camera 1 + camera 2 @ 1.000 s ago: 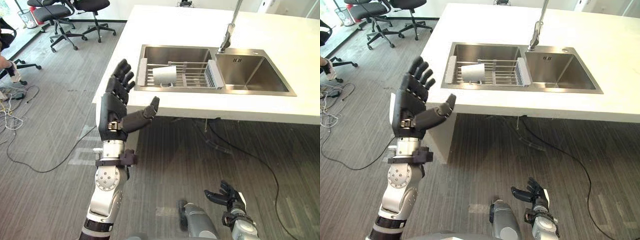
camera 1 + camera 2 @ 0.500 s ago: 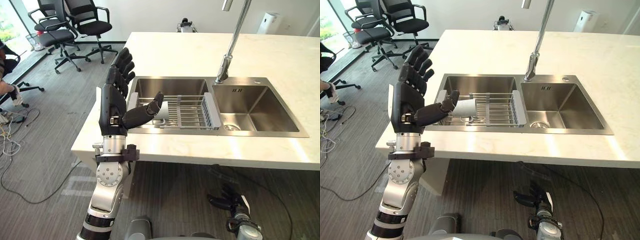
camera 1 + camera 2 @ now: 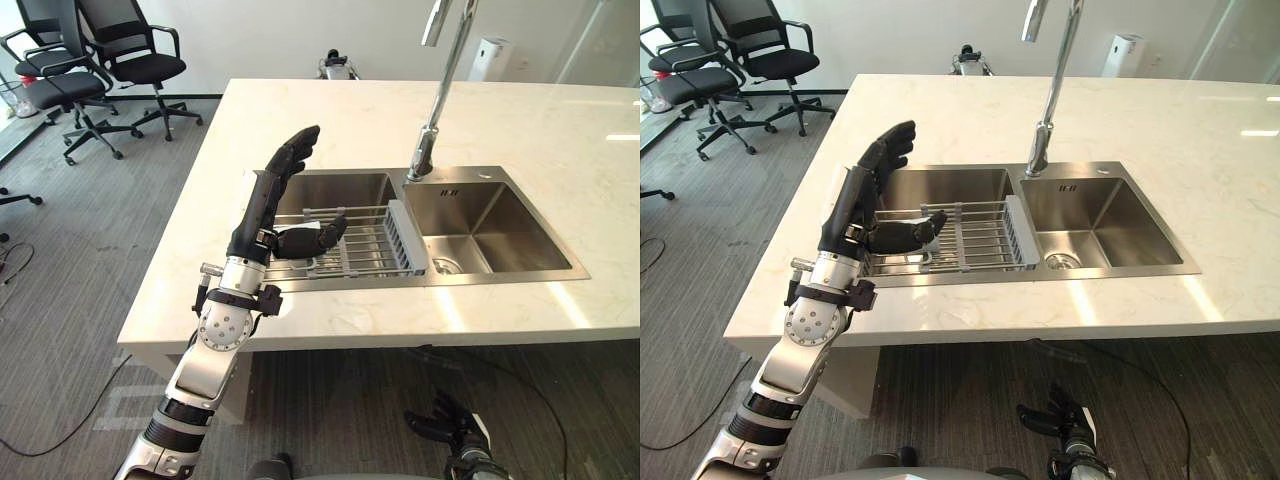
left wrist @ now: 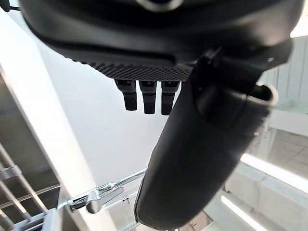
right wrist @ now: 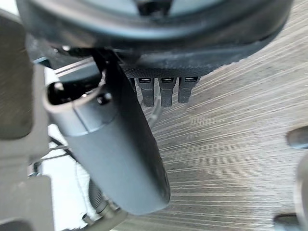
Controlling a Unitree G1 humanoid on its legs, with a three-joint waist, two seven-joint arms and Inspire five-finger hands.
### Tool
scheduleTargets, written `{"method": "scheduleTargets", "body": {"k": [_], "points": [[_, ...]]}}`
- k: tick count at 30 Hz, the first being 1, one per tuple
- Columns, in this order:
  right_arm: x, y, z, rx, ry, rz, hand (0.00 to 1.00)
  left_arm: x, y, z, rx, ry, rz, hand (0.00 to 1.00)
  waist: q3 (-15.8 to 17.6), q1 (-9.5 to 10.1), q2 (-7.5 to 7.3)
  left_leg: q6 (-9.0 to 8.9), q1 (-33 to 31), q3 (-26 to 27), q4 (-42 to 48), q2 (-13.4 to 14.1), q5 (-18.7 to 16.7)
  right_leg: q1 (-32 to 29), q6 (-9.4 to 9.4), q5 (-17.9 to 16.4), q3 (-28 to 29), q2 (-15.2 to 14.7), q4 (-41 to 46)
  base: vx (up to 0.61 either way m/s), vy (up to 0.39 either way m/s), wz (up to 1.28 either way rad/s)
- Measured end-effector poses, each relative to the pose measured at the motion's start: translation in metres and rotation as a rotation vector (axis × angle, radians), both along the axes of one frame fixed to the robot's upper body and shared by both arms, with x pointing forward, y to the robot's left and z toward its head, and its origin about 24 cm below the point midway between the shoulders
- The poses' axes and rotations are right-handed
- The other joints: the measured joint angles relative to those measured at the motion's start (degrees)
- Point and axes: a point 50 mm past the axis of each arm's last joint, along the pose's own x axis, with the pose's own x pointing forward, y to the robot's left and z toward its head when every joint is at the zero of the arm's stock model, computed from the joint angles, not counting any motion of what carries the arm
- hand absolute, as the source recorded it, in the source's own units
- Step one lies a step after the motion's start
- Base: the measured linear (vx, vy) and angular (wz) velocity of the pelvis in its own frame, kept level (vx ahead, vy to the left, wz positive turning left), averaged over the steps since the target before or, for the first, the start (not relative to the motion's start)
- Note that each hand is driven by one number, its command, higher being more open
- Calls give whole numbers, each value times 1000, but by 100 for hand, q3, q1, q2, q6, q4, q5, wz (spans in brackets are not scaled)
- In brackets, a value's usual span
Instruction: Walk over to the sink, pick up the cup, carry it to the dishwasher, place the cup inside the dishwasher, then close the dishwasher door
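Observation:
A steel double sink [image 3: 487, 215] is set in the pale stone counter [image 3: 330, 110]. A wire dish rack [image 3: 368, 238] spans its left basin. My left hand [image 3: 268, 205] is raised over the counter's front edge, open, fingers pointing forward and slightly up and thumb [image 3: 902, 235] stretched across the rack's left end. The white cup that lay in the rack is hidden behind that thumb. The left wrist view looks past straight fingers [image 4: 144, 95] to the faucet [image 4: 94, 199]. My right hand [image 3: 448, 428] hangs low by the floor, fingers relaxed and empty.
A tall faucet [image 3: 436, 90] rises between the two basins. Black office chairs [image 3: 125, 65] stand on the grey floor at the far left. A white appliance [image 3: 490, 58] stands by the back wall. The counter stretches wide to the right.
The camera has come closer to the counter and the whole view has shifted. My left hand has turned edge-on and reached out over the rack; the cup is now covered by the thumb.

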Motion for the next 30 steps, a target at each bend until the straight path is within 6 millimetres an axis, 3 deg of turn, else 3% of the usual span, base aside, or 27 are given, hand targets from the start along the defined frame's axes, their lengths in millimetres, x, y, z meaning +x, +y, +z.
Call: {"method": "scheduleTargets", "body": {"k": [8,17,24,30], "points": [[-10,-1,-6,13,53,4,90,29,20,-8,181,70,85,90,-10,-150,-1,67,131,79,-540,-65,315,-67,67,213,123,-32,-260,-15,8,-5],[-17,0,-10,20,84,1,90,40,45,-29,345,168,195,90,5,-243,1,131,416,4,-1344,-222,753,-132,165,316,153,-156,-400,-46,27,-1],[-17,0,-10,19,83,10,90,44,57,-30,484,168,244,90,40,-298,-37,191,332,6,-1344,-338,756,-149,313,340,166,-295,-551,0,0,0],[-8,1,-8,19,62,16,90,52,60,-24,553,158,260,90,162,-328,-85,252,282,7,-1343,-381,789,-180,290,382,162,-339,-604,0,0,0]]}}
